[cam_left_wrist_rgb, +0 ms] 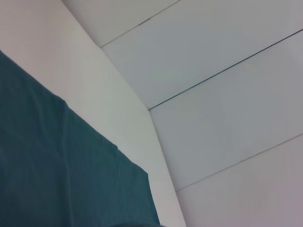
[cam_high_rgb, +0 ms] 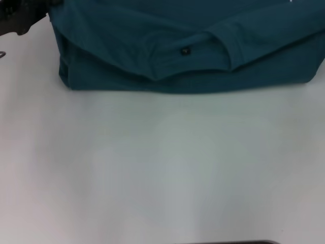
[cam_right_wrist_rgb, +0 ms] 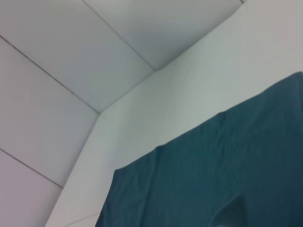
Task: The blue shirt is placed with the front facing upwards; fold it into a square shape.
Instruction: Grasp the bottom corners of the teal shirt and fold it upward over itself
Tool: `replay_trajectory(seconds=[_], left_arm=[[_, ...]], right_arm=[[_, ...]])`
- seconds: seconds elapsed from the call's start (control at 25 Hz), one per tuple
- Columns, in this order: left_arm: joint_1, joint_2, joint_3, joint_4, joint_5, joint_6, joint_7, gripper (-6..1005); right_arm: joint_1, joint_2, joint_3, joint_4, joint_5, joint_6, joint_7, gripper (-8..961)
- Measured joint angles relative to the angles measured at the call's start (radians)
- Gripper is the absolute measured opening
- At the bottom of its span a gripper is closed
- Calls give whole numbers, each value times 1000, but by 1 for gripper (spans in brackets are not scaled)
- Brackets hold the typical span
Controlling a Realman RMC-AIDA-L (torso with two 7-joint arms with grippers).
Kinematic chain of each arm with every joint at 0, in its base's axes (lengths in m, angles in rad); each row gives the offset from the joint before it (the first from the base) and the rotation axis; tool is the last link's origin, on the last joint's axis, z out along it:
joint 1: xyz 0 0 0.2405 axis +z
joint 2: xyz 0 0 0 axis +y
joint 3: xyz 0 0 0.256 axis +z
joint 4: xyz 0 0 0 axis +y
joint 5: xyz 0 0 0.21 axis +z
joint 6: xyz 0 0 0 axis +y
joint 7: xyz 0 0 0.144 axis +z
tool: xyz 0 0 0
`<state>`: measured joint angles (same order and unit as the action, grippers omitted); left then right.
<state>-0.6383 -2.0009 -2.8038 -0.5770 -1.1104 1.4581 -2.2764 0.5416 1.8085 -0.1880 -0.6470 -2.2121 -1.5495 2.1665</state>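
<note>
Shirt (cam_high_rgb: 188, 51) lies folded at table's (cam_high_rgb: 162, 168) far edge; layers may slip open; grip of left gripper (cam_high_rgb: 20, 23) cannot be told

No text, brand, number or sign could be read in any of the three views. The blue shirt (cam_high_rgb: 193, 51) lay folded on the white surface (cam_high_rgb: 162, 168) with only plain teal fabric showing; no chest letters were in sight. A small dark spot (cam_high_rgb: 185, 51) sat on the ribbed collar fold, too small and blurred to tell whether it bore any writing. Both wrist views showed bare cloth only.
</note>
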Motion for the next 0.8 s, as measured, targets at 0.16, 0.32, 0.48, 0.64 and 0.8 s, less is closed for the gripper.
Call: replay_trajectory(seconds=[0.16,0.32,0.48,0.64,0.8], left_arm=[[-14,2,5,2,0,-29,10,29],[-25,-1,30,2,0,-77,14,28],[-37,-5,70,4,0,-138,22,35],[-52,-6,90,25,-1,-197,36,42],[-73,-4,102,48,-2,-237,51,49]], right_arm=[[6,0,-3,0,13,19,-2,4],[20,3,-17,13,14,47,-2,5],[34,8,-62,30,14,96,-2,5],[44,13,-100,39,14,144,-2,4],[54,15,-128,40,14,184,-2,4]])
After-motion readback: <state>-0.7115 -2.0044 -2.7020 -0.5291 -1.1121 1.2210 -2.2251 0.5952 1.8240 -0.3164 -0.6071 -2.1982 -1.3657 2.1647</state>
